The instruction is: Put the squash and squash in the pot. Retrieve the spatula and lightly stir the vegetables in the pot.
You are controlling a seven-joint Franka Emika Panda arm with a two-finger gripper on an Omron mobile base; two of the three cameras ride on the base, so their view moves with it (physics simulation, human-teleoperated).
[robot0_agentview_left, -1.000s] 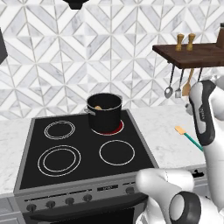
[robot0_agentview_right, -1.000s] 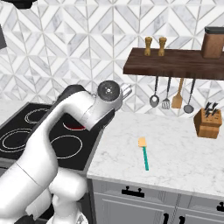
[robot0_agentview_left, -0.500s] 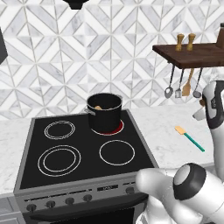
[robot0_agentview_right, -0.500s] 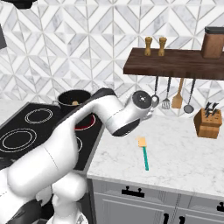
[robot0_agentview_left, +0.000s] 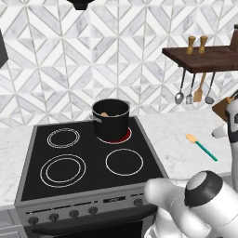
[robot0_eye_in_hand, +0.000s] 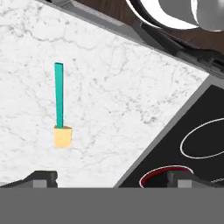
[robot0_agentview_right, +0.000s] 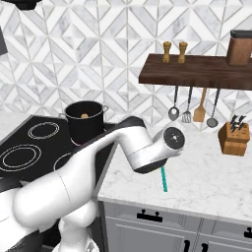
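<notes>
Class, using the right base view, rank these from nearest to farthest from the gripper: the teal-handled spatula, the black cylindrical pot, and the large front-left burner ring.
1. Teal-handled spatula: on the marble counter, just under the open gripper.
2. Black cylindrical pot: on the stove's back right burner, to the left.
3. Large front-left burner ring: at the far left of the cooktop.

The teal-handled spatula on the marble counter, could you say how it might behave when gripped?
The slim teal-handled spatula looks straight, so probably stiff and light. Lying flat on the smooth marble counter, it may slide or pivot if nudged.
</notes>
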